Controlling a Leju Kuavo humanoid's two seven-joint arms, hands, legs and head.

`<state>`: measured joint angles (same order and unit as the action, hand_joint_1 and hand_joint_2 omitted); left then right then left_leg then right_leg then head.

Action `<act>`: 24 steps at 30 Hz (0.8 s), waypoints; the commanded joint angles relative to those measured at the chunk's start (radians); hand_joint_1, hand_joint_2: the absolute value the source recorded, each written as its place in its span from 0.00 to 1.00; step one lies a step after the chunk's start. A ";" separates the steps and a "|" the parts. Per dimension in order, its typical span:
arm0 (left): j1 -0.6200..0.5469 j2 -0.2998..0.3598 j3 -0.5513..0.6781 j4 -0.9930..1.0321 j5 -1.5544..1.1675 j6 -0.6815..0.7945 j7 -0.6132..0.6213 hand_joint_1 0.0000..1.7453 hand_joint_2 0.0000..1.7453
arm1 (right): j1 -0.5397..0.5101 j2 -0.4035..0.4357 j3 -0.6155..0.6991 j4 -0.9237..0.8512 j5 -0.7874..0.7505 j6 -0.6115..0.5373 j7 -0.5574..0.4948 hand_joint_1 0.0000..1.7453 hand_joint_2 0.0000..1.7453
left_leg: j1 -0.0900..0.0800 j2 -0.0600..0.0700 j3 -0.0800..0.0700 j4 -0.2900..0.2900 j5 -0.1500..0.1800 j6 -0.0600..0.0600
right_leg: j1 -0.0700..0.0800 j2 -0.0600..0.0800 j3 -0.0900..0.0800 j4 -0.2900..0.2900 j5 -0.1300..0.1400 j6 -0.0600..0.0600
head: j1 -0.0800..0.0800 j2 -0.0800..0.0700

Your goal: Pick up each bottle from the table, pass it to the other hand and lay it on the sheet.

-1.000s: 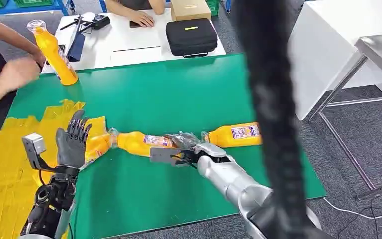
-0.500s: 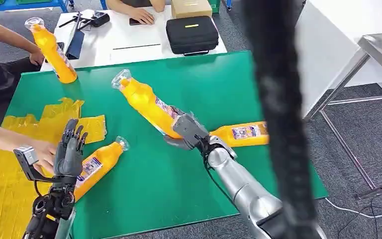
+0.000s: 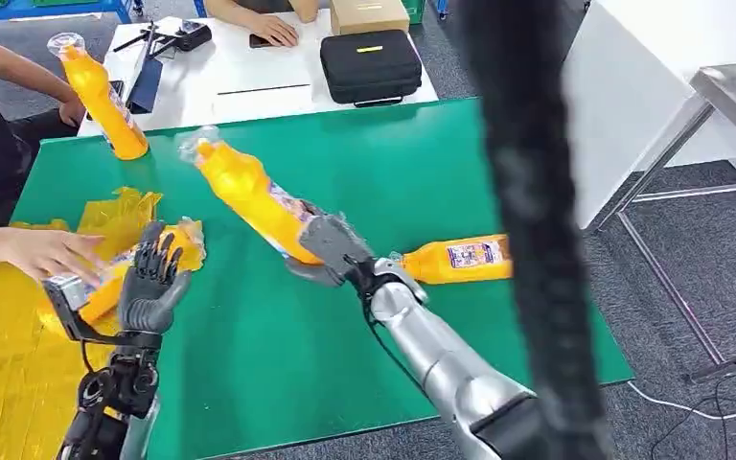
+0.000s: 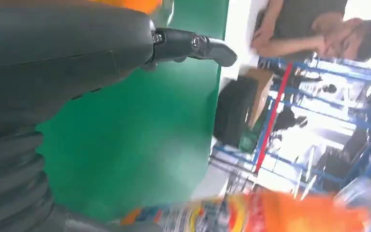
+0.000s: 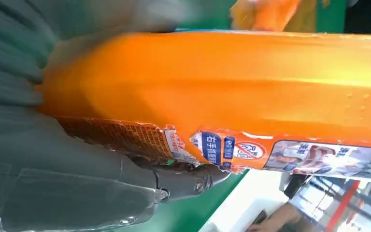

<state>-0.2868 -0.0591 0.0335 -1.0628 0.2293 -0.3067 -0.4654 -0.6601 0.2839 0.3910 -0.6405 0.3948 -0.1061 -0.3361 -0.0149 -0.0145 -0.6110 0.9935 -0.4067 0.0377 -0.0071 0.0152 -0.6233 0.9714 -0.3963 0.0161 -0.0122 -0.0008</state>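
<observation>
My right hand grips an orange bottle by its lower body and holds it tilted above the green table, clear cap pointing to the far left. Up close, the bottle sits in that hand. My left hand is raised at the table's left with its fingers spread, holding nothing, a short way from the bottle. A second bottle lies on the table at the right. A third stands at the far left edge. A fourth lies on the yellow sheet under a person's hand.
A black blurred strand hangs close to the camera, hiding part of the right side. Behind the green table a white table holds a black case and a cardboard box. People sit at the far and left sides. A metal table stands right.
My right hand lifted the bottle off the table and tilted it. A person's hand moved another bottle from the table's left part onto the yellow sheet.
</observation>
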 commanded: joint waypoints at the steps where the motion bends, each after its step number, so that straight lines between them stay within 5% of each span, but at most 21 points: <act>1: -0.045 -0.030 -0.044 0.019 0.011 -0.023 0.007 0.00 1.00 | -0.107 0.053 0.038 0.159 0.017 -0.016 0.017 1.00 1.00 | 0.001 0.000 0.003 0.002 -0.002 -0.003 | 0.001 -0.002 0.004 0.001 -0.002 0.000 | 0.000 0.000; 3: -0.057 -0.049 -0.067 0.016 0.018 -0.031 0.011 0.00 1.00 | -0.120 0.065 0.076 0.174 0.014 -0.023 0.043 1.00 1.00 | 0.001 0.000 0.001 0.001 -0.001 -0.002 | 0.001 -0.001 0.001 0.001 -0.001 0.000 | 0.000 0.000; 15: -0.125 -0.094 -0.116 0.035 0.097 -0.056 0.051 0.00 1.00 | -0.134 0.065 0.788 0.125 -0.463 -0.127 0.240 1.00 1.00 | 0.000 0.000 -0.001 0.000 -0.001 -0.002 | 0.000 -0.001 0.000 0.000 -0.001 0.000 | 0.000 0.000; 24: -0.152 -0.085 -0.075 0.079 0.119 -0.045 0.047 0.00 1.00 | -0.074 0.065 0.980 0.004 -0.449 -0.167 0.291 1.00 1.00 | 0.001 0.000 0.000 0.000 -0.001 -0.002 | 0.001 -0.003 0.001 0.000 -0.002 0.000 | 0.000 0.000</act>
<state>-0.3474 -0.1446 -0.0416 -1.0769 0.3376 -0.3391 -0.4223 -0.7504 0.3513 1.0717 -0.5695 -0.0797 -0.2633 -0.0816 -0.0145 -0.0130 -0.6141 0.9935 -0.4068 0.0377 -0.0070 0.0157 -0.6269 0.9715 -0.3963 0.0160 -0.0118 -0.0008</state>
